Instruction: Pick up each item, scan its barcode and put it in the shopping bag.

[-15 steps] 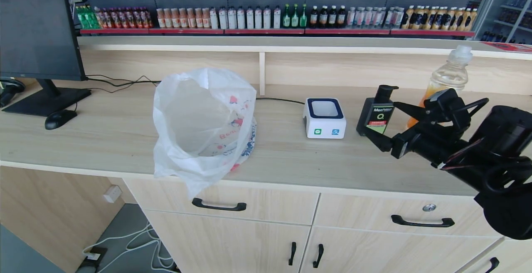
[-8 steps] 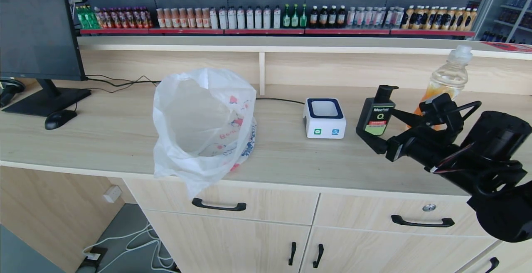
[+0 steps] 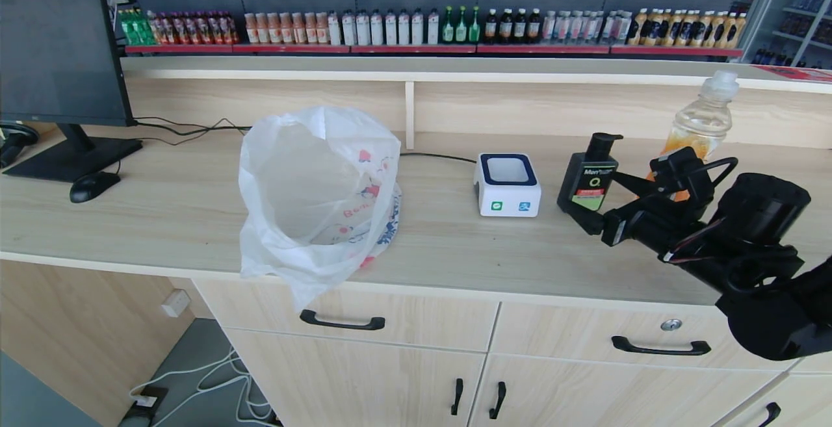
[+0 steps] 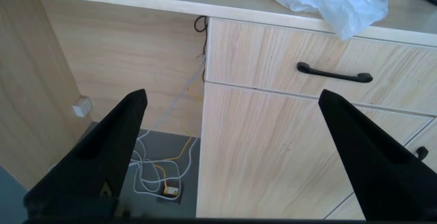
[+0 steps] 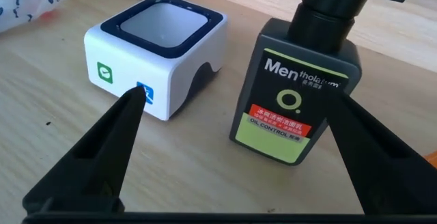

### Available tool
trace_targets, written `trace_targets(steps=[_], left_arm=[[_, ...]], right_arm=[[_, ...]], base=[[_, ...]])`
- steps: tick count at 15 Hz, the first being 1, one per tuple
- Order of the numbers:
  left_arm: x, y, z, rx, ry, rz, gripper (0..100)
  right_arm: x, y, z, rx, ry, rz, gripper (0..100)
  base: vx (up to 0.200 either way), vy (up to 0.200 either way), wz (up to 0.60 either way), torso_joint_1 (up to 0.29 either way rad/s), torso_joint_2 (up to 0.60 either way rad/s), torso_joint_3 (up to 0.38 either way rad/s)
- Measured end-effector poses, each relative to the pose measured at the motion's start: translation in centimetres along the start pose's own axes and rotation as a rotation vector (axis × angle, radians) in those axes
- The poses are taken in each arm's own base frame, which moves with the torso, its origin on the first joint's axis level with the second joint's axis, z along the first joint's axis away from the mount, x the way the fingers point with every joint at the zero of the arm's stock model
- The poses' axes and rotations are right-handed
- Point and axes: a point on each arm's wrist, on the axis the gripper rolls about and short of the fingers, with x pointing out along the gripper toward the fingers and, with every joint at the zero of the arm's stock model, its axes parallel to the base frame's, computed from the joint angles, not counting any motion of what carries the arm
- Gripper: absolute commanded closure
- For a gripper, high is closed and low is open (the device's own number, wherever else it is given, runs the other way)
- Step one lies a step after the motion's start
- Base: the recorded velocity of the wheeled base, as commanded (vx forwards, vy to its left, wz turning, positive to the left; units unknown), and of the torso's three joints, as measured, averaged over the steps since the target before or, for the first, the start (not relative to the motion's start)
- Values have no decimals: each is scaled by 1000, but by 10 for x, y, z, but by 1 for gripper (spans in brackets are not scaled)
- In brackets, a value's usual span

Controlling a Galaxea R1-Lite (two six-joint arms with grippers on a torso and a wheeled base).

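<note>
**Right gripper spread before the pump bottle**

My arm hides the lower part of the orange drink bottle (image 3: 701,117), which stands beyond the dark pump bottle (image 3: 590,180) from the scanner (image 3: 507,185). The pump bottle stands upright on the counter (image 3: 162,219) just beside the scanner. My right gripper (image 5: 235,98) is spread wide, with the pump bottle just ahead of its gap and unclamped. The bottle's green-and-red label with white lettering faces my wrist. The shopping bag (image 3: 318,186) sits on the scanner's other side. My left gripper (image 4: 232,108) hangs with its fingers apart, in front of the counter.

A black flat monitor (image 3: 62,43) stands at the pale wooden tabletop's (image 3: 162,212) left end, a black computer mouse (image 3: 94,186) beside its base; red shelves of bottled drinks (image 3: 416,27) run behind.
</note>
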Motion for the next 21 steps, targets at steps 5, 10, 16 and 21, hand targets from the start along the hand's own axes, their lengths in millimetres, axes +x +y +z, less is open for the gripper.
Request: trace_targets(steps=[5, 10, 16, 21], left_arm=[[0, 0, 0, 0, 0, 0, 0], [0, 0, 0, 0, 0, 0, 0], [0, 0, 0, 0, 0, 1, 0], [0, 0, 0, 0, 0, 0, 0]], right_arm=[[11, -4, -2, 2, -15, -4, 0], [15, -7, -3, 3, -21, -12, 0], [19, -21, -8, 13, -27, -47, 0], [28, -24, -10, 12, -40, -51, 0]], base=[[0, 0, 0, 0, 0, 0], [0, 0, 0, 0, 0, 0], [0, 0, 0, 0, 0, 0], [0, 0, 0, 0, 0, 0]])
